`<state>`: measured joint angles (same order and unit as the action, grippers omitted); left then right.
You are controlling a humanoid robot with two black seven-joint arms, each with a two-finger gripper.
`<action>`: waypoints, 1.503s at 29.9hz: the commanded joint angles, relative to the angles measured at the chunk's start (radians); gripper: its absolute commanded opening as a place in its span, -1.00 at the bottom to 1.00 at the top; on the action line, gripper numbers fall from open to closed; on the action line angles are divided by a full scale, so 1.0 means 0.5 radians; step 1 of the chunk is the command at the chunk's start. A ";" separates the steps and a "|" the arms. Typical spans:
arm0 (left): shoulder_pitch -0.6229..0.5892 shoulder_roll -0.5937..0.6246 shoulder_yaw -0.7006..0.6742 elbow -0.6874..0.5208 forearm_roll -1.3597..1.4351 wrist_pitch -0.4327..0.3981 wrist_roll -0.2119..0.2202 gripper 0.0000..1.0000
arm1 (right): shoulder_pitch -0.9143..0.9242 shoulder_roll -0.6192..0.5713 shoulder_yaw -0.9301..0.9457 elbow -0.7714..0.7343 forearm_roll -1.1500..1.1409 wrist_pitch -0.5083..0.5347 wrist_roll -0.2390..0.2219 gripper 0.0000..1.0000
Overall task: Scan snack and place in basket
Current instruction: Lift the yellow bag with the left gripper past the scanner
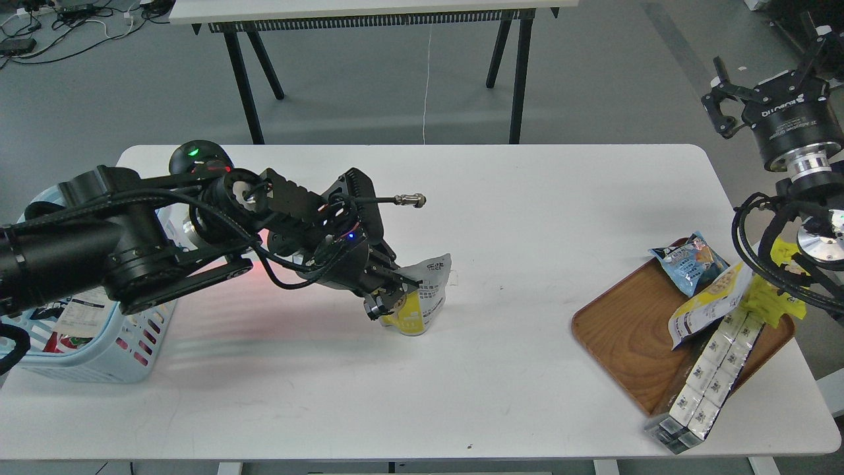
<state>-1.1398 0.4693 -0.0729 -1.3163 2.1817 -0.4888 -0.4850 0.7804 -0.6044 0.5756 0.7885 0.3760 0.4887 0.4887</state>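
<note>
The snack (pixel 427 295), a small pouch with a white top and a yellow lower part, stands slightly tilted on the white table near its middle. My left gripper (pixel 389 295) comes in from the left and is shut on the pouch's left side, low over the table. The light blue slotted basket (pixel 112 359) stands at the table's left edge, partly hidden by my left arm. My right gripper (pixel 765 69) is open and empty, raised off the table's far right corner.
A black scanner (pixel 198 156) with a green light stands behind my left arm and throws a red glow on the table. A brown wooden tray (pixel 626 333) at the right holds other snack packs, with a long boxed pack (pixel 709 379) over its front edge.
</note>
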 commanded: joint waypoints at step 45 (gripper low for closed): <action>-0.003 0.733 -0.228 0.166 0.000 0.000 -0.007 -1.00 | 0.001 -0.055 0.076 0.040 -0.003 0.000 0.000 0.97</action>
<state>-1.1429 0.8437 -0.1871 -1.2332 2.1816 -0.4887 -0.4887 0.7809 -0.6319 0.6121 0.8085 0.3748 0.4887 0.4888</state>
